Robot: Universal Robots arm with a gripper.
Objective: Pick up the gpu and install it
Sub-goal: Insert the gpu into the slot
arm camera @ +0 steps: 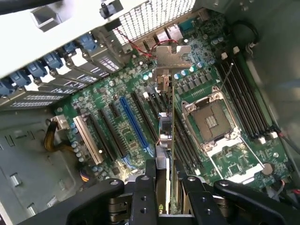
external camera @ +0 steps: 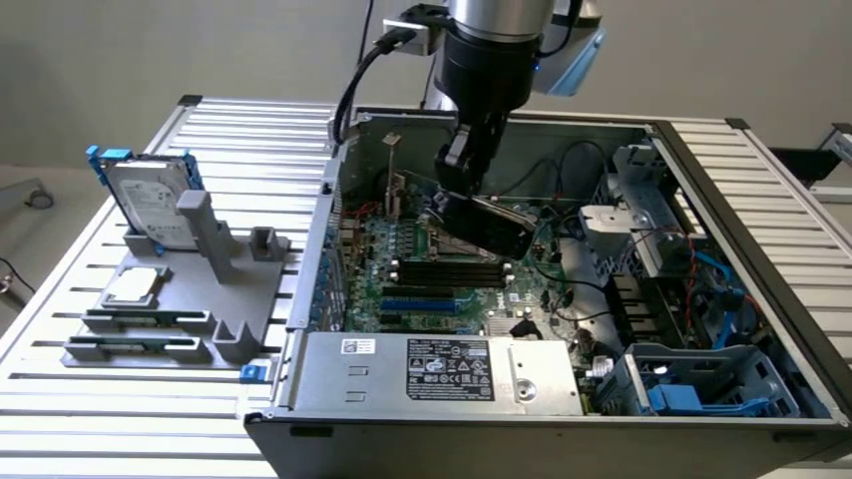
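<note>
My gripper (external camera: 460, 200) hangs inside the open computer case (external camera: 466, 369), shut on the gpu (external camera: 490, 228), a flat card with a glossy black face that tilts above the motherboard (external camera: 399, 249). Seen from the wrist, the gpu (arm camera: 167, 136) runs edge-on away from the black fingers (arm camera: 145, 197), its silver end bracket (arm camera: 172, 55) at the far end near the case's rear grille. It hovers over the expansion slots, between the blue slot (arm camera: 133, 123) and the empty CPU socket (arm camera: 211, 123). I cannot tell whether its edge touches a slot.
Outside the case, at the exterior view's left, a grey holder (external camera: 180, 299) carries a silver hard drive with blue frame (external camera: 144, 198) and a small square CPU chip (external camera: 135, 286). Cables, a drive cage (external camera: 692, 384) and the power supply (external camera: 446, 369) crowd the case interior.
</note>
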